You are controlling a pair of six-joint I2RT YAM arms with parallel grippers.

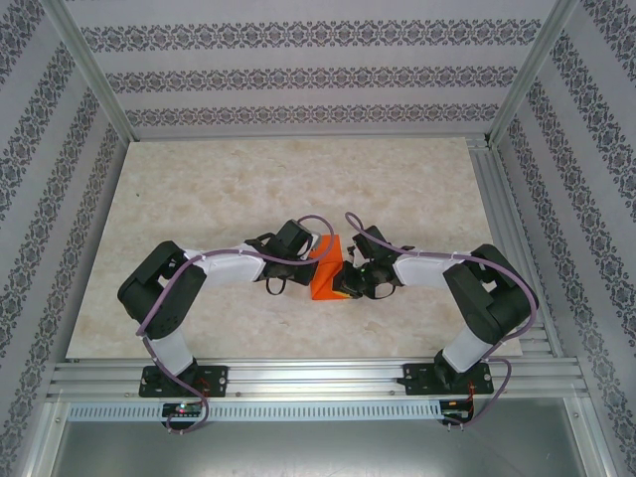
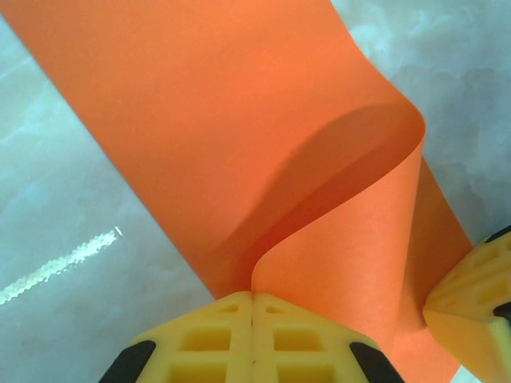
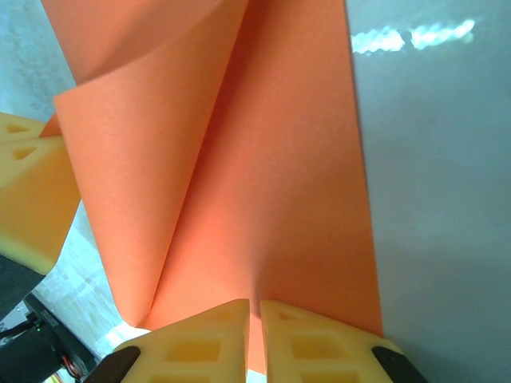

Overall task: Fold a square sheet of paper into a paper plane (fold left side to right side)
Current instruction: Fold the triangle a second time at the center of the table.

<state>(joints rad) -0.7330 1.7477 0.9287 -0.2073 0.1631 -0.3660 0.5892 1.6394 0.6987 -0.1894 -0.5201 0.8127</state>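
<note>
Orange square sheet of paper (image 1: 326, 270) | wrists show curl; left claw (image 2: 253, 299), right claw (image 3: 254, 309) pinch it

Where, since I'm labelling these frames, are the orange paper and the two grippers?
orange paper (image 1: 325, 272): top view, middle of the sheet.
left gripper (image 2: 253, 298): left wrist view, seam where its yellow fingertips pinch the paper.
right gripper (image 3: 254, 309): right wrist view, slit between its yellow fingertips.
</note>
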